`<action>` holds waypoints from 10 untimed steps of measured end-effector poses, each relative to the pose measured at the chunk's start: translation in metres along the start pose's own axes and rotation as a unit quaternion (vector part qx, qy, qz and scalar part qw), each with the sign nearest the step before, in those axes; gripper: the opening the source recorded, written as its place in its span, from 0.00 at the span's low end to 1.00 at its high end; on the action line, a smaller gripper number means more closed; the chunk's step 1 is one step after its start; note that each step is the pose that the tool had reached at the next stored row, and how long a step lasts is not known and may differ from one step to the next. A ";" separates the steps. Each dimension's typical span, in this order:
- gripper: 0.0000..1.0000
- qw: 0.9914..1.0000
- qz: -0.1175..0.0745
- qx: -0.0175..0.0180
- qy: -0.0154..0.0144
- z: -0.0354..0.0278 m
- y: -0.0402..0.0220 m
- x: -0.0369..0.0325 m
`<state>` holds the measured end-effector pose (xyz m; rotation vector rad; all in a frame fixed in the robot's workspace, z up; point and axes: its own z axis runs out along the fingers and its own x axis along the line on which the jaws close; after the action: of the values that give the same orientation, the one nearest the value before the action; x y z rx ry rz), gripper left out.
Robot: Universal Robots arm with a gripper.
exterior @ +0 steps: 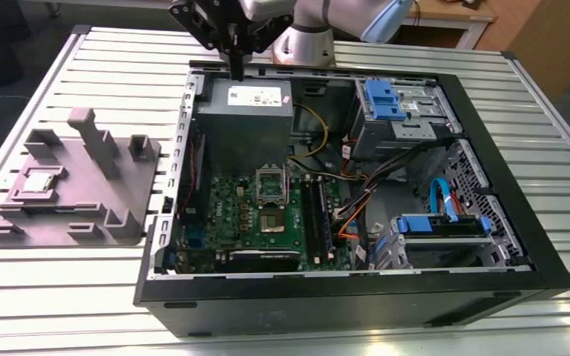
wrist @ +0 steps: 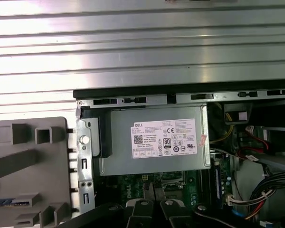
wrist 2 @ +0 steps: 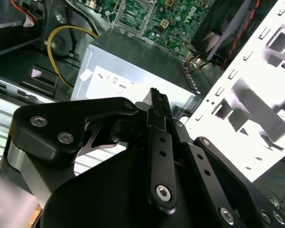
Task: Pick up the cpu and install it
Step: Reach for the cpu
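Silvery cpu (exterior: 39,182) lies on grey tray (exterior: 63,213), well apart from claw (exterior: 235,73).

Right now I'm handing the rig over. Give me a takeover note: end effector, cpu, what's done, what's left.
End effector: shut, holding nothing, just above the power supply at the far edge of the open case.
cpu: lying flat in the grey fixture tray, outside the case on the exterior view's left, well apart from the end effector.
Done: nothing that shows.
Left: cpu not yet picked up and not yet installed on the green motherboard.
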<state>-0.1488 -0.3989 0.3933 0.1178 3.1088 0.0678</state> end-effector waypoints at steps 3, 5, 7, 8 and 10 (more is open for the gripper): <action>0.14 1.000 0.000 0.000 -0.001 -0.0001 -0.0004 0.0052; 0.14 1.000 0.000 0.000 -0.001 -0.0002 -0.0006 0.0083; 0.14 1.000 0.000 0.000 -0.001 -0.0002 -0.0007 0.0101; 0.14 1.000 0.000 0.000 -0.001 -0.0003 -0.0008 0.0105; 0.14 1.000 0.000 0.000 -0.001 -0.0004 -0.0009 0.0115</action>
<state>-0.1604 -0.3989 0.3933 0.1175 3.1066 0.0678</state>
